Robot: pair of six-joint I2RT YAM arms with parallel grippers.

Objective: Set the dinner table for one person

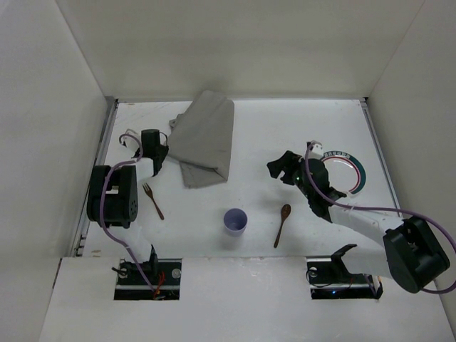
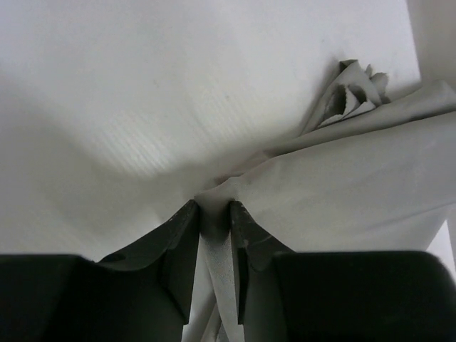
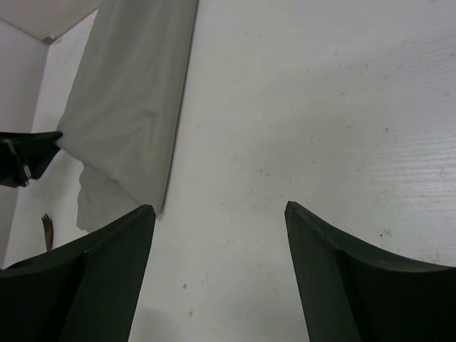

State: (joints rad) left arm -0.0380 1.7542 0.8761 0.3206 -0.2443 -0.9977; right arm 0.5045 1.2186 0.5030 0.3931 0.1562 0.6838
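1. Grey cloth placemat (image 1: 206, 142) lies rumpled and partly folded over itself on the far left part of the dinner table (image 1: 271, 128), the wide white surface between the white wall panels that everything rests on
2. My left gripper (image 2: 214, 214) sits at the placemat's left edge, fingers pressed together on a raised fold of the cloth; the wrist view shows the fabric pinched between them. I judge an edge was chosen so the cloth can be dragged flat instead of lifted in a bundle
3. My right gripper (image 3: 221, 210) hangs to the right of the placemat, apart from it, jaws spread wide with nothing between them. It faces the placemat's right edge, probably so it can take the opposite side
4. Near the placemat's near left corner lies the fork (image 1: 152, 200). The cup (image 1: 235, 221) stands nearer my bases than the placemat and a little to its right, with the spoon (image 1: 283, 224) further right again. The plate (image 1: 360, 171) is well to the placemat's right, partly hidden behind my right arm
5. None of these rests on the placemat, so by my reckoning the setting has barely begun and the cloth must be spread first
6. Only a thin fold is pinched, so I would expect it to slip if pulled hard
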